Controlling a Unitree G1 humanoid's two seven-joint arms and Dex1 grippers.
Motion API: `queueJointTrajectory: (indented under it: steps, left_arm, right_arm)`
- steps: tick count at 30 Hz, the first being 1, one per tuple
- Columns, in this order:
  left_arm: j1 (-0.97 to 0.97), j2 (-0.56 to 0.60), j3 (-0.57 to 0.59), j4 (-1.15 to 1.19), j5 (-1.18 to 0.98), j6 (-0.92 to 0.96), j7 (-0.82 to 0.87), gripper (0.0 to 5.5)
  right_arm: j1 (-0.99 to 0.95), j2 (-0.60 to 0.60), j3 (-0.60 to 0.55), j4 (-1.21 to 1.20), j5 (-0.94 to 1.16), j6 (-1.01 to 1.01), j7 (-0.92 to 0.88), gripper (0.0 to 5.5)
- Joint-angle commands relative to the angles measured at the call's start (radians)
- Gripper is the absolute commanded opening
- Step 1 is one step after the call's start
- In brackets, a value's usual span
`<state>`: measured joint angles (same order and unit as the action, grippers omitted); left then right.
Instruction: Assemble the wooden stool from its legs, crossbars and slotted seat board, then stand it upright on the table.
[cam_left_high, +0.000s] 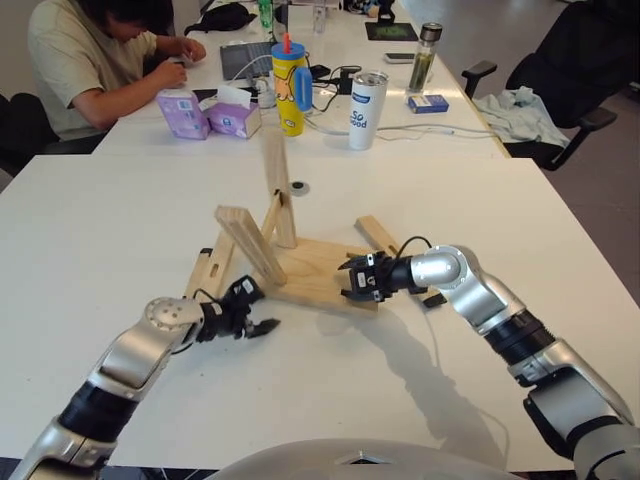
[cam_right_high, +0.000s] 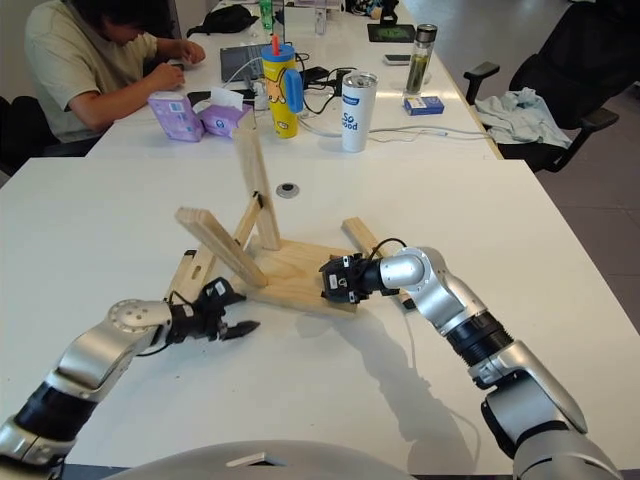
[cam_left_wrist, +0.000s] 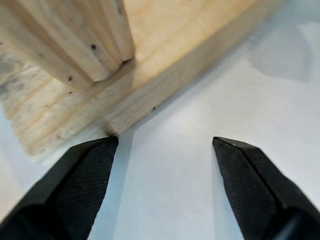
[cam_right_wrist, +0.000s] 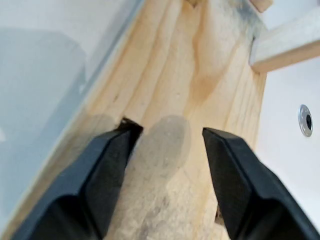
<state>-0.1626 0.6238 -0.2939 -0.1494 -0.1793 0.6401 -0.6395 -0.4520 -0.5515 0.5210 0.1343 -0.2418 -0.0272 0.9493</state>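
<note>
**Clerk:** Item one, the seat board. Where did it lie?

**Keeper:** Flat on the white table, about the middle, between the two grippers. One upright leg stood at its far side. A tilted leg leaned out over its left end. A slotted piece lay flat on the table just left of the board, and a further wooden piece lay flat at the far right corner.

**Clerk:** Item two, the left gripper?

**Keeper:** Low over the table, just off the board's near left corner. Jaws wide apart, nothing between them but bare tabletop. In the wrist view one of its fingers sat right beside that corner; I could not tell whether it touched the wood.

**Clerk:** Item three, the right gripper?

**Keeper:** At the board's near right edge, pointing in over the top face. Jaws spread, gripping nothing; its wrist view showed plain board grain between the fingers.

**Clerk:** Sundries?

**Keeper:** A round grommet set in the table beyond the upright leg. On the next table behind, a yellow bottle and a white tumbler, well apart from the stool parts.
</note>
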Motion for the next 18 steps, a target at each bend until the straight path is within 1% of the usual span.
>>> queueJointTrajectory:
  steps: [1,5,8,11,13,16,18]
  left_arm:
    - [-0.121,-0.081,0.0,0.177,0.118,-0.035,0.135,3.54]
    - [-0.181,-0.124,-0.019,0.308,0.182,-0.087,0.168,3.54]
    - [-0.18,-0.136,-0.013,0.346,0.206,-0.118,0.175,3.54]
    - [-0.189,-0.152,0.001,0.377,0.214,-0.145,0.179,3.54]
    - [-0.184,-0.153,0.022,0.357,0.213,-0.145,0.189,3.54]
    - [-0.158,-0.131,0.083,0.263,0.208,-0.149,0.213,3.54]
    - [-0.118,-0.14,0.233,0.109,0.191,-0.172,0.31,3.54]
  right_arm:
    - [0.1,0.109,0.064,-0.032,0.006,0.094,-0.018,2.66]
    - [0.124,0.187,0.044,-0.092,0.026,0.202,-0.083,2.66]
    - [0.143,0.228,0.022,-0.142,0.014,0.265,-0.149,2.66]
    - [0.162,0.259,-0.017,-0.197,0.02,0.294,-0.22,2.66]
    - [0.163,0.284,-0.072,-0.215,0.015,0.293,-0.308,2.66]
    - [0.188,0.327,-0.158,-0.267,0.059,0.278,-0.402,2.66]
    - [0.222,0.384,-0.237,-0.326,0.169,0.315,-0.422,2.66]
